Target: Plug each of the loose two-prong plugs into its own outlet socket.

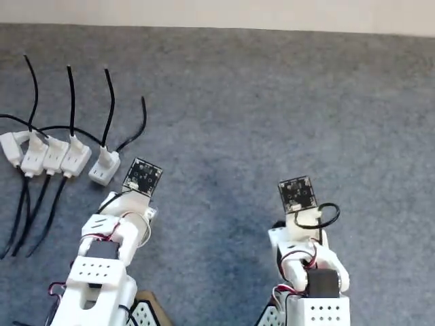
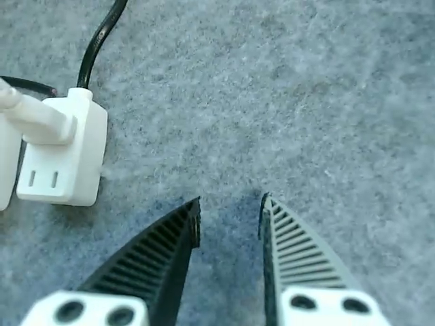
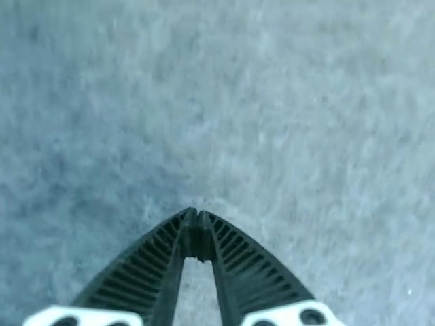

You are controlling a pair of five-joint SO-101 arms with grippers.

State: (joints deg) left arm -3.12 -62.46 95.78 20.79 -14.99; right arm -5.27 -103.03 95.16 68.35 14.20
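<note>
The left fingers (image 2: 163,251) are open near the white socket (image 2: 64,159), the right fingers (image 3: 163,265) closed and empty; it seems light, hard plastic, best gripped across its sides.

The right hand (image 3: 198,216) hangs over grey carpet (image 3: 285,102); its fingertips meet.

Bright, even light with only soft, faint shadows.

Left end effector (image 2: 228,216) gapes apart; right end effector (image 3: 198,227) appears pressed closed
</note>
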